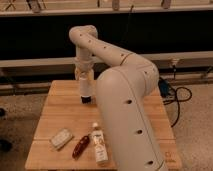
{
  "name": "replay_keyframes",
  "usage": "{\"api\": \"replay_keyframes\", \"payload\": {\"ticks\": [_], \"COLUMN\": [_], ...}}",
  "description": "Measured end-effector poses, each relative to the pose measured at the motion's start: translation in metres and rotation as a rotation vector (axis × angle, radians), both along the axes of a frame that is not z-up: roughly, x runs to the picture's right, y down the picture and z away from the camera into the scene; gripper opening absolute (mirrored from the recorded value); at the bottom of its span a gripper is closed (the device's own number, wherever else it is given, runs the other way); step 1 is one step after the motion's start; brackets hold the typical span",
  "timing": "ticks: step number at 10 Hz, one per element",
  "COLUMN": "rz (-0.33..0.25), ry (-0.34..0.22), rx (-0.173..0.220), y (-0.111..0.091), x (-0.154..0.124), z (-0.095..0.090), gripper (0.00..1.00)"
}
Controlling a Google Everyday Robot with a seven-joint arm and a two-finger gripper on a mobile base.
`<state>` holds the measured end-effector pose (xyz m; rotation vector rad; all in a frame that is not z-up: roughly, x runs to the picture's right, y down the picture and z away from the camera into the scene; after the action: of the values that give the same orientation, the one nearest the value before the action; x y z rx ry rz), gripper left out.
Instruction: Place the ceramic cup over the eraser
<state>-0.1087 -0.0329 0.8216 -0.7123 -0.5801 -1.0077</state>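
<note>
The ceramic cup (85, 86) is a small white cylinder hanging straight below the arm's wrist, at the far middle of the wooden table (130, 112). My gripper (85, 79) holds it from above. The eraser (86, 99), a small dark block, stands on the table directly under the cup. Its top meets the cup's lower rim, and only its lower part shows. The arm's large white links fill the right half of the view and hide part of the table.
Near the front left of the table lie a pale flat rectangular block (61, 138), a red-brown oblong object (80, 146) and a clear labelled bottle (98, 144) on its side. Black cables (175, 97) lie on the floor at the right.
</note>
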Motion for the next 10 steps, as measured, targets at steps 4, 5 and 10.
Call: {"api": "replay_keyframes", "payload": {"ticks": [4, 5, 10], "rz": [0.005, 0.012, 0.053], "ry": [-0.019, -0.027, -0.056], "rx": [-0.046, -0.040, -0.011], "y": [0.033, 0.038, 0.058], "x": [-0.001, -0.003, -0.011], "z": [0.020, 0.024, 0.051], "gripper": [0.12, 0.20, 0.72]}}
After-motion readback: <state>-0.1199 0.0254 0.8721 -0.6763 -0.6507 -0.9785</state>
